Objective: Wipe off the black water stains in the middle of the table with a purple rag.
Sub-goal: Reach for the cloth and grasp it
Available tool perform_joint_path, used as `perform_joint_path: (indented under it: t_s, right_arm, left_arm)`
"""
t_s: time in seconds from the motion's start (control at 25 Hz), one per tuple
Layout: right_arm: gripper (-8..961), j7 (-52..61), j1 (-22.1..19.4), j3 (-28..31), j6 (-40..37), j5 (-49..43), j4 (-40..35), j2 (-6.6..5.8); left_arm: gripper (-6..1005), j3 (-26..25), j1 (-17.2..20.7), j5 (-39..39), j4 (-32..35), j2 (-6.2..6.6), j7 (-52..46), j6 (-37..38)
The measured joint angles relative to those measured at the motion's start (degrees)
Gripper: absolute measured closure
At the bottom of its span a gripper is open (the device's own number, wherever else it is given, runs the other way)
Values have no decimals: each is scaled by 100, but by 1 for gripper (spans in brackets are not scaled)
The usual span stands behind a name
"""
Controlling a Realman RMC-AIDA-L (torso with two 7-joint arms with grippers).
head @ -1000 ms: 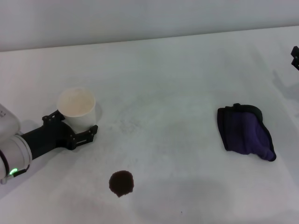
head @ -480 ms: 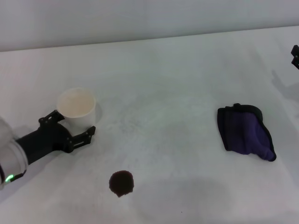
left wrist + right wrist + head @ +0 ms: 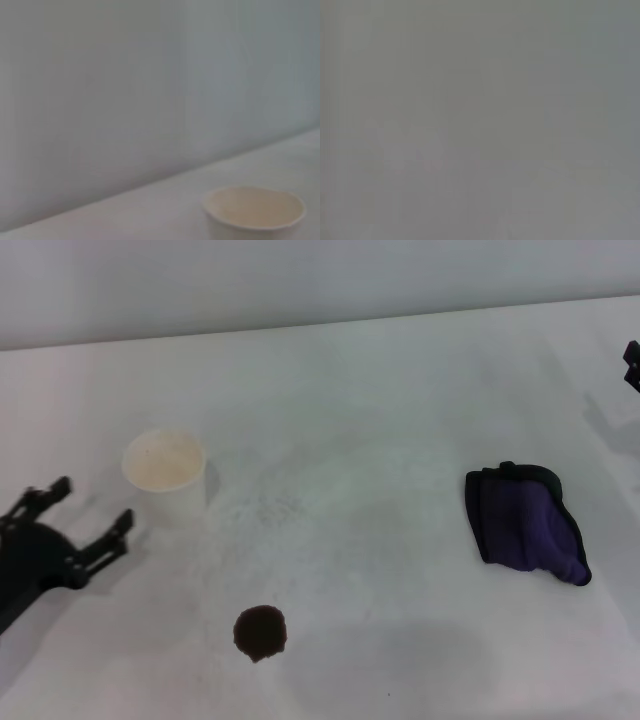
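The black water stain [image 3: 260,632] is a small dark blot on the white table [image 3: 380,440], near the front left of centre. The purple rag [image 3: 527,523] lies bunched at the right, untouched. My left gripper [image 3: 92,512] is open and empty at the left edge, a little left of the white paper cup [image 3: 165,473] and apart from it. The cup also shows in the left wrist view [image 3: 254,210]. My right gripper [image 3: 632,362] shows only as a black tip at the far right edge, beyond the rag.
The paper cup stands upright, back left of the stain. A grey wall [image 3: 300,280] runs along the table's far edge. The right wrist view shows only plain grey.
My left gripper has let go of the cup and drawn back to the left, away from it. The cup stays upright in place. The rag, the stain and the right gripper have not moved.
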Motion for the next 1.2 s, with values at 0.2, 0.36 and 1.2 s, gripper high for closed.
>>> perform_joint_path:
  t_s: [0.2, 0.36, 1.2]
  right_arm:
    - [83, 735, 18, -18, -239, -3, -15, 4]
    - [83, 2108, -6, -339, -482, -238, -456, -16]
    - [82, 11154, 362, -2025, 1315, -7122, -6490, -72]
  left_arm:
    - [108, 8, 123, -843, -77, -10, 215, -224]
    - [108, -10, 142, -1617, -161, -8, 253, -535]
    - [108, -31, -57, -2646, 436, 67, 709, -825]
